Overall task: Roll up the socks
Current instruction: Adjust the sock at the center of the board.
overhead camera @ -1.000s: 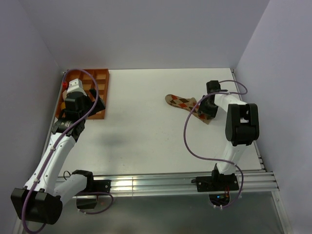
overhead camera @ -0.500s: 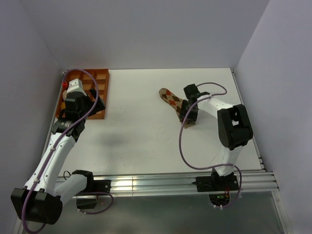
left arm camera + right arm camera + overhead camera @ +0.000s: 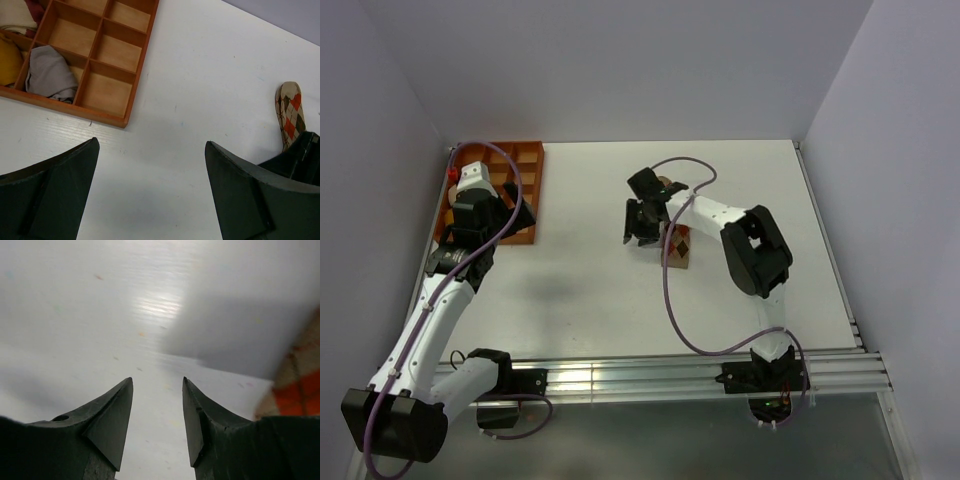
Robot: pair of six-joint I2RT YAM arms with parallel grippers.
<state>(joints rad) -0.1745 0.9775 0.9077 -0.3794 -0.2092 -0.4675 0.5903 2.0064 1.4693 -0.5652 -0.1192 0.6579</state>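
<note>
1. Argyle sock [image 3: 679, 246] lies flat mid-frame on the counter [image 3: 590, 280], partly under the right arm. A second sock shows under the first.
2. Right gripper [image 3: 157, 381] is half-open and empty, with the sock at the wrist view's right edge. I'd centre over the toe, then pinch.
3. Left gripper [image 3: 151, 144] is wide and idle by the tray [image 3: 136, 82], upper left.

Seen from above, with the arm bases at 6 o'clock, the tray [image 3: 532, 190] sits on the table [image 3: 580, 290] at 10 o'clock, by the left edge. The left gripper [image 3: 515, 215] hangs over the tray's near-right corner. The sock [image 3: 681, 247] lies near the table's middle, slightly toward 2 o'clock and well apart from the tray. The right gripper [image 3: 642, 225] is at the sock's 10 o'clock, and the sock is outside its fingers. A cloth [image 3: 47, 75] lies in an edge compartment of the tray.
</note>
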